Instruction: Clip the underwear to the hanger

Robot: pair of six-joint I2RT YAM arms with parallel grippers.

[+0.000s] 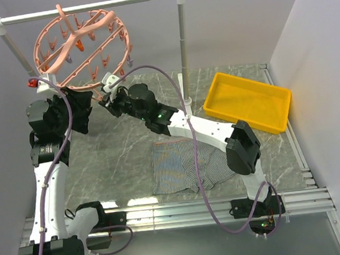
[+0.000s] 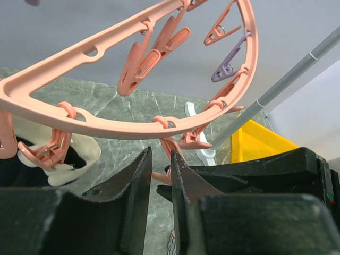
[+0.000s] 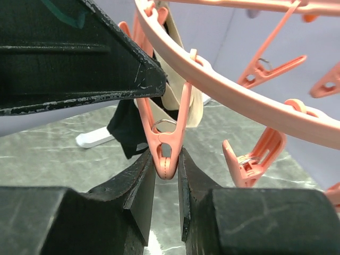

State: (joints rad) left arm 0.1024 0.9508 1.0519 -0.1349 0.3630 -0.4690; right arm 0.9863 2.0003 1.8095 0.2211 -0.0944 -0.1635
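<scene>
Underwear (image 1: 175,166) flat, striped cloth; hanger (image 1: 79,34) rnd plastic.

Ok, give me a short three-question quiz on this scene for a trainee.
1. True or false: the underwear is already clipped to the hanger.
2. What sits between the right gripper's fingers? A, a pink clip; B, the underwear; C, the metal rail.
3. Fill in: the yellow tray lies on the robot's ____ side.
Key: 1 false; 2 A; 3 right.
</scene>
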